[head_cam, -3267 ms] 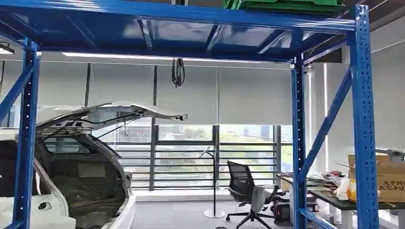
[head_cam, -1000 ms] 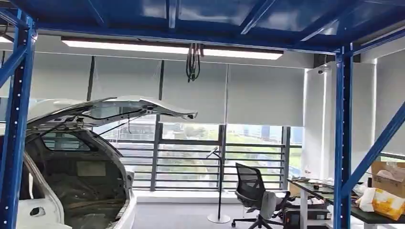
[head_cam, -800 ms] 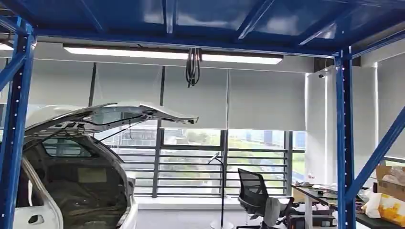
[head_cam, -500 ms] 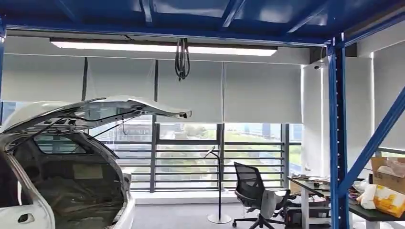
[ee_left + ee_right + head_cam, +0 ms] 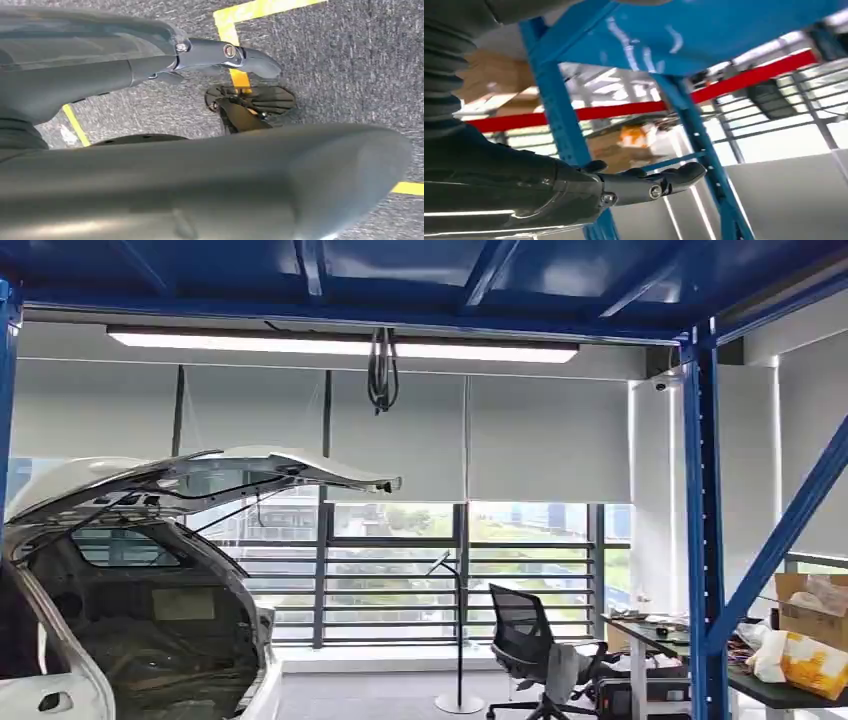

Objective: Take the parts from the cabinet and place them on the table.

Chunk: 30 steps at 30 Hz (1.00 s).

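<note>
I count one blue cabinet frame (image 5: 704, 530) with its upright at three o'clock crossing one cluttered desk (image 5: 690, 643), one white car (image 5: 150, 570) at eight, one office chair (image 5: 530, 650); both my left robot hand (image 5: 220, 52) and right robot hand (image 5: 644, 185) hang released, parts unseen.

the whole head view has shifted, so the camera has moved and not the things. the blue rack (image 5: 700, 540) now frames the scene more closely than in the earliest picture: its front top beam and the green crate on it have left the top edge, and the left upright sits at the very edge. the white car (image 5: 150, 570) lies further left, its hatch raised.
</note>
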Tool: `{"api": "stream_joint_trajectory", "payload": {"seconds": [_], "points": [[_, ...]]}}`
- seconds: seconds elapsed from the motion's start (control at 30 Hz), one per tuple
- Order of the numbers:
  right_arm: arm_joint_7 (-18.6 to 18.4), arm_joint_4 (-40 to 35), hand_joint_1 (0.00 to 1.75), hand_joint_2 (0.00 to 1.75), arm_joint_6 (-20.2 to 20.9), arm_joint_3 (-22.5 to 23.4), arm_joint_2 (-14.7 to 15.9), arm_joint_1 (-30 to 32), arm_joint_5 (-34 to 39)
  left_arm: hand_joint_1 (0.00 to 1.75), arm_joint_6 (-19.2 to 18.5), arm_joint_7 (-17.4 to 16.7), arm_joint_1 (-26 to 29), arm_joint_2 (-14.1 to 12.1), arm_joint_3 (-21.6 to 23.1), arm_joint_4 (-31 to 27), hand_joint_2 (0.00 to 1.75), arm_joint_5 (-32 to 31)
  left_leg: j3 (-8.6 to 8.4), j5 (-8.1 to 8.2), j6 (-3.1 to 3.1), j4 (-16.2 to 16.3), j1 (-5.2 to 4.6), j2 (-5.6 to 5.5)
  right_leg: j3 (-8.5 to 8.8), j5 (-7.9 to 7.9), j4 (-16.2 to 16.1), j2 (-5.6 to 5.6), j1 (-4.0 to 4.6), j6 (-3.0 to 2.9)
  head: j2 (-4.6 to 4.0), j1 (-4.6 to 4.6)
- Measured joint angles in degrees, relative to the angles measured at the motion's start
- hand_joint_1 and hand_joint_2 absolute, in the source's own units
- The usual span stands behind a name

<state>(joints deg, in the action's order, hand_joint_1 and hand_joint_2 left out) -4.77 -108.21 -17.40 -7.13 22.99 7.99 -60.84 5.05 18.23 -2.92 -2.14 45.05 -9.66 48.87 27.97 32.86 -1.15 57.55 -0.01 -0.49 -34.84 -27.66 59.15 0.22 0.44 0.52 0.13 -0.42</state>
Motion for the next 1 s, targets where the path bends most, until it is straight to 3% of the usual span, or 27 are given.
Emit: {"api": "stream_joint_trajectory", "payload": {"seconds": [0.37, 0.53, 1.0], "points": [[-5.37, 14.37, 0.00, 1.75, 1.90, -1.64, -1.31, -7.37, -8.40, 0.00, -0.02, -0.81, -0.38, -0.52, 2.71, 0.00, 0.00, -1.05, -0.03, 0.00, -0.01, 0.01, -0.13, 0.00, 0.02, 0.00, -0.01, -0.01, -0.14, 0.01, 0.00, 0.00], [-7.06, 19.01, 0.00, 1.75, -0.44, -2.54, -2.08, -11.06, -12.65, 0.00, -0.04, -0.76, -0.85, -0.70, 3.74, 0.02, 0.00, -1.60, -0.03, 0.00, -0.01, 0.01, -0.12, 0.00, 0.02, 0.00, 0.00, -0.01, -0.17, 0.01, 0.00, 0.00], [-7.25, 26.46, 0.00, 1.75, -1.81, -5.22, -5.05, -19.31, -14.68, 0.00, -0.22, -0.81, -1.78, -0.76, 5.79, 0.02, 0.00, -2.25, -0.04, -0.01, 0.01, 0.01, -0.11, -0.01, 0.02, 0.01, 0.02, -0.02, -0.17, 0.01, 0.00, 0.00]]}}
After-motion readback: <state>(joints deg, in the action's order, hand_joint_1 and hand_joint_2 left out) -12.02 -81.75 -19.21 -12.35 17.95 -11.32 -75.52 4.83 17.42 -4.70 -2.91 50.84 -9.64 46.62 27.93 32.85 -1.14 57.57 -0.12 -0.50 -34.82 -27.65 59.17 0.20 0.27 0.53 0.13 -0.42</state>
